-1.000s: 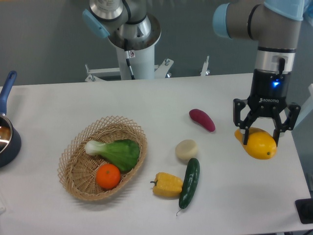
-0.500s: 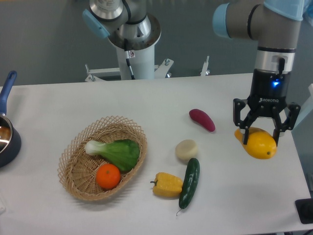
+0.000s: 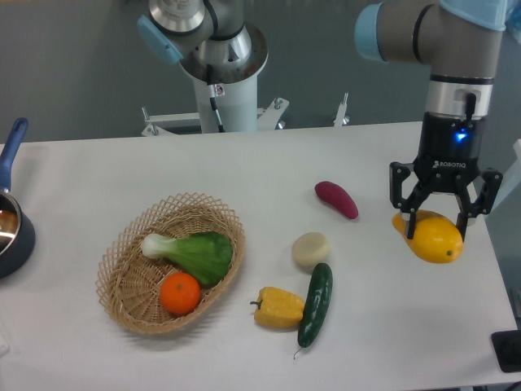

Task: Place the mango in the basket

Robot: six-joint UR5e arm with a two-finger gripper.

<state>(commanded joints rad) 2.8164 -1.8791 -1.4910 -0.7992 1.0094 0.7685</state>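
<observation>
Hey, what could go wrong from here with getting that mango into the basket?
The mango is smooth and rounded, and the open pincer only straddles it, so an off-centre close might squirt it toward the nearby table edge. The basket already holds an orange and a leafy green, so the mango could land on them and roll out.

Yellow mango [image 3: 435,239] is held far right of wicker basket [image 3: 130,297].

Yellow-orange mango [image 3: 435,239], tan woven basket [image 3: 130,289] (holding a bright orange [image 3: 180,293]), dark-green cucumber [image 3: 316,303].

Claw [image 3: 439,232] closed on mango [image 3: 434,239], holding it up; basket [image 3: 130,305] well apart.
</observation>
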